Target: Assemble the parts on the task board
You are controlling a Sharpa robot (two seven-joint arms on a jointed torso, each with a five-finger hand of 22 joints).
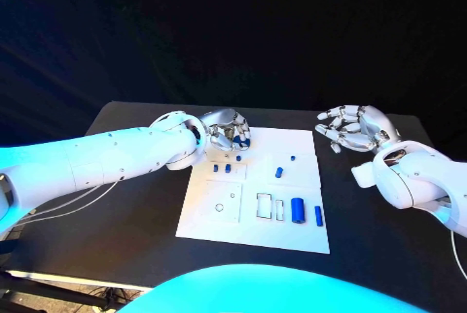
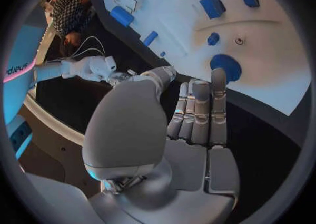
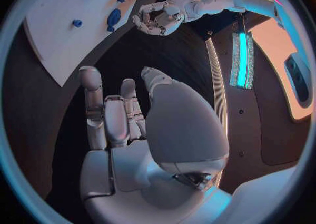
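Head view: white rectangular task board flat in the middle of the black table. Left silver hand hanging over the board's far left corner, fingers curled down and a bit apart, gripping nothing. Right silver hand off past the board's far right corner over bare table, fingers spread loose, also holding nothing. Near the board's right edge, a fat blue cylinder lying flat, long axis running toward and away from the robot, with a thin blue rod just beside it, same direction. Small blue pegs standing near the left hand, another short blue piece mid-board.

Left wrist view: fingers straight and side by side, nothing between them, tips over the board's edge right by a round blue disc. Not obvious from above: the tip is above the disc, not touching it. Two blue blocks further out.

Right wrist view: fingers stretched out and slack above dark table, empty. Board corner well apart from them, the left hand visible across the way, curled loosely.
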